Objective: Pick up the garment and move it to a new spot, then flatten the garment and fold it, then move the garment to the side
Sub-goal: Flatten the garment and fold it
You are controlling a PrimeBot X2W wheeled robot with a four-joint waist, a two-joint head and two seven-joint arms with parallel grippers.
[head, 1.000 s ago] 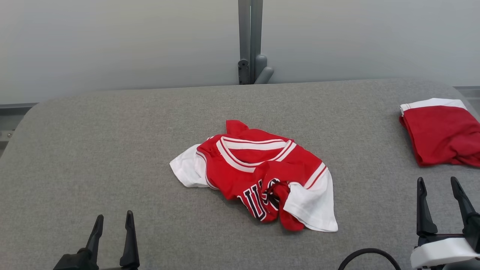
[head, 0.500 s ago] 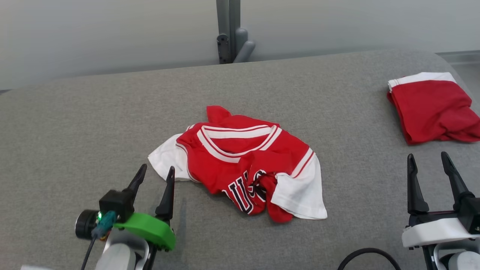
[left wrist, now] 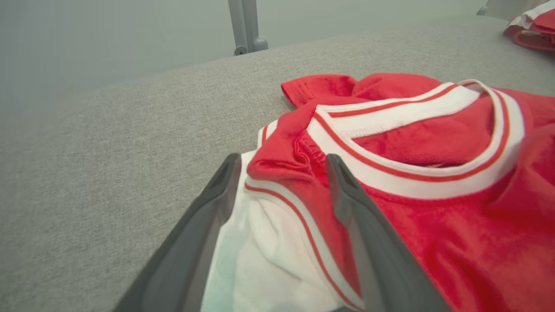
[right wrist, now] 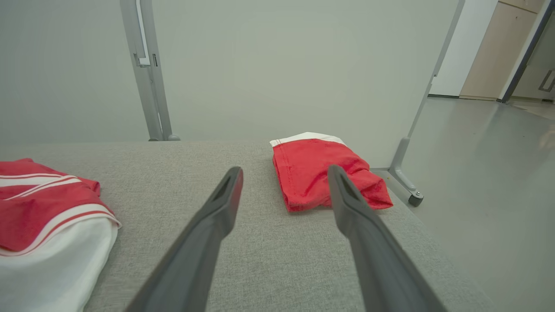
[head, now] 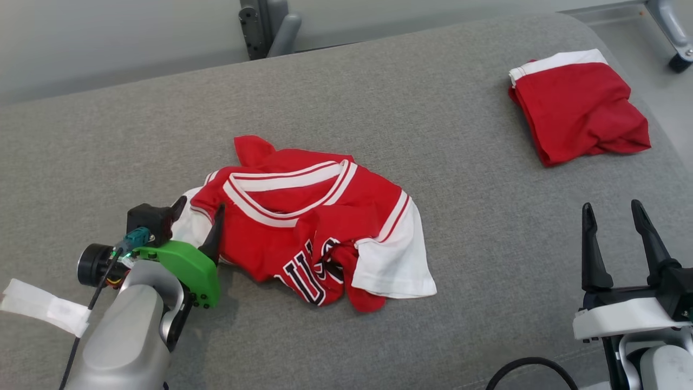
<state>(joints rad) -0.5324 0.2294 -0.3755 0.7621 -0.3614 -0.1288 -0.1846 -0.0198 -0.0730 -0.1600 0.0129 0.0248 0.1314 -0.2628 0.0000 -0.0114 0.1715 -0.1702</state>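
Grey table [head: 487, 233]: garment [head: 303, 216] sleeve between left jaws.

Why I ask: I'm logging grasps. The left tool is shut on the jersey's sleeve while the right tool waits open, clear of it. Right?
No: the left tool is open, not shut; its fingers straddle the jersey's sleeve edge, as the left wrist view shows. The right tool does wait open, clear of it.

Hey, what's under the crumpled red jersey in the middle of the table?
The grey table shows all round the jersey, so it seems to lie straight on that. Some of its own folds tuck underneath. Anything small beneath is hidden by the cloth.
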